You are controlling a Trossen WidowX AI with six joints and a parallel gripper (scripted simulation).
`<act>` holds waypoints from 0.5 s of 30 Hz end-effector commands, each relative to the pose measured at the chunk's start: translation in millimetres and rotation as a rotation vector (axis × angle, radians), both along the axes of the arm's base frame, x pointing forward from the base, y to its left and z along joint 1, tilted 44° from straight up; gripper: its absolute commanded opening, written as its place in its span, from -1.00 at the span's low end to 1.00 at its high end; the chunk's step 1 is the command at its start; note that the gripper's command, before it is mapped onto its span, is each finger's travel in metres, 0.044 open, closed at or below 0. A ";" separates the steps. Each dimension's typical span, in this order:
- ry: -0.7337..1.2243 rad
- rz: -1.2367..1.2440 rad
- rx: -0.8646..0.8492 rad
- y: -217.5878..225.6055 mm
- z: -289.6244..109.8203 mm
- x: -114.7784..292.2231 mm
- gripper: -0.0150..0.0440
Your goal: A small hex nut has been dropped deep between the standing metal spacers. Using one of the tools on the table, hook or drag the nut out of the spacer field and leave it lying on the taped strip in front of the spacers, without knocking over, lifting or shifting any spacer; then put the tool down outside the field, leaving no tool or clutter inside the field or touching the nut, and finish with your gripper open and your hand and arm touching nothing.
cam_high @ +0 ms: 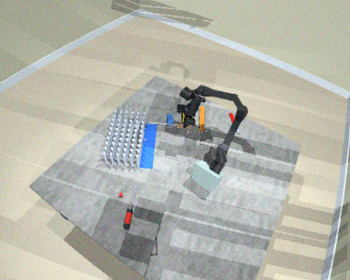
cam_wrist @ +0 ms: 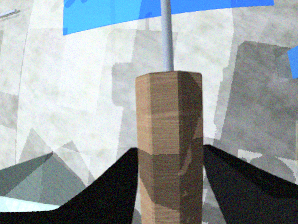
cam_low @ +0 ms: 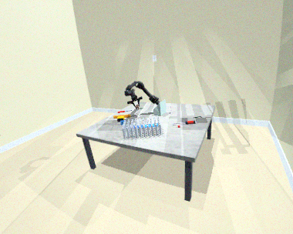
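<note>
The wooden handle of a thin metal rod (cam_wrist: 169, 110) is gripped between the fingers of the gripper (cam_high: 188, 123) (cam_low: 137, 107) (cam_wrist: 170, 152). In the top view, the rod is pointed from the handle across the upper end of the blue strip (cam_high: 147, 147) (cam_low: 145, 126) (cam_wrist: 110, 15) toward the spacers (cam_high: 122, 138) (cam_low: 141, 128); whether any spacer is touched cannot be told. The spacers are stood in rows near the counter's (cam_high: 196, 249) (cam_low: 176, 148) (cam_wrist: 75, 90) upper-left edge, between its top and left corners. The hex nut cannot be made out, so its place cannot be told. An orange block (cam_high: 202, 118) (cam_low: 125, 116) and a smaller blue block (cam_high: 169, 119) (cam_low: 122, 122) are seen toward the top corner, on either side of the gripper. A red-handled screwdriver (cam_high: 128, 218) (cam_low: 190, 122) is laid nearer the lower-left edge, with a small red piece (cam_high: 121, 194) (cam_low: 179, 126) seen toward the left corner
</note>
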State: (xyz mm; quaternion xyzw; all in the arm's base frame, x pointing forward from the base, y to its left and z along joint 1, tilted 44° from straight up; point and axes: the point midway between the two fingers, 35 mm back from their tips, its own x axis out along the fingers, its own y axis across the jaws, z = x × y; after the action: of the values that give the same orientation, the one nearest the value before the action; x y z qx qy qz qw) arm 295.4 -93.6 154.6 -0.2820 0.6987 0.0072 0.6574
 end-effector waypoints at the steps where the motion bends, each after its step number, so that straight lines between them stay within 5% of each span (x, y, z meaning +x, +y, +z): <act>1: 0.006 -0.009 0.001 0.8 -4.0 1.2 -0.49; 15: -0.036 -0.151 0.000 71.6 -37.3 31.5 -0.49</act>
State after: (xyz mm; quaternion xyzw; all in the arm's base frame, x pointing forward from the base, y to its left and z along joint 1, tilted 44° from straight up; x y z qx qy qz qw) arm 321.4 -40.3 124.3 -0.2423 0.7067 -0.0330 0.6639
